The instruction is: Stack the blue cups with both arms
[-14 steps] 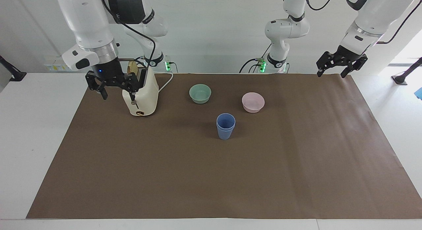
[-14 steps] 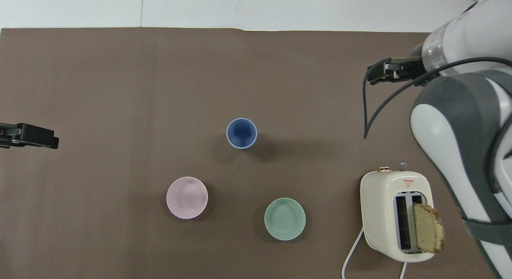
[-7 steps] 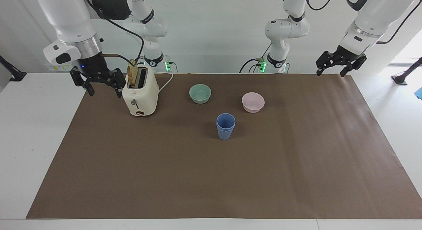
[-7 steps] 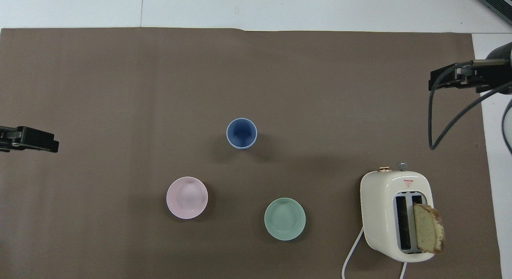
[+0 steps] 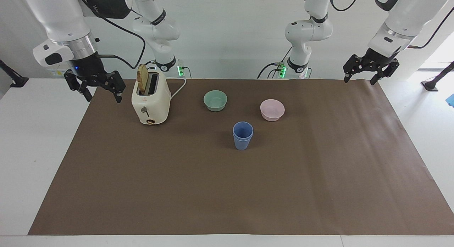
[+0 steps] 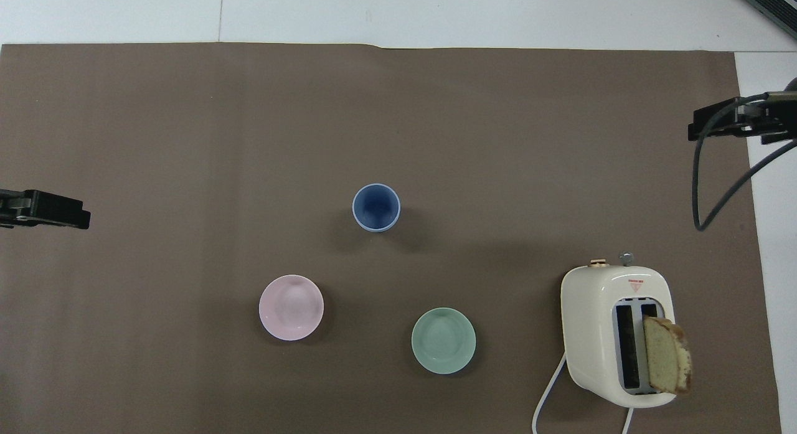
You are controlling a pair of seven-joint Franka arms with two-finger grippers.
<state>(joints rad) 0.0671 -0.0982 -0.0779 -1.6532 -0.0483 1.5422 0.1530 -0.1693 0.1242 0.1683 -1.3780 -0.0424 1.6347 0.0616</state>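
Task looks done, judging from the layout: the blue cups (image 5: 243, 135) stand nested one inside the other, a double rim showing, upright at the centre of the facing view on the brown mat (image 5: 227, 190) (centre of the overhead view too, (image 6: 376, 208)). Nothing touches the stack.

Right gripper (image 5: 94, 88) hangs at the upper left of the facing view, over the mat's edge beside the toaster (image 5: 150, 101), fingers spread, nothing held. Left gripper (image 5: 369, 69) hangs at the upper right of that view over the mat's corner, also spread and empty. Both are well apart from the cups.

Green bowl (image 5: 215, 100) and pink bowl (image 5: 272, 109) sit just above the stack in the facing view, apart from it. A bread slice (image 5: 142, 82) sticks up from the toaster.

Left to do: probably nothing but parking the arms.
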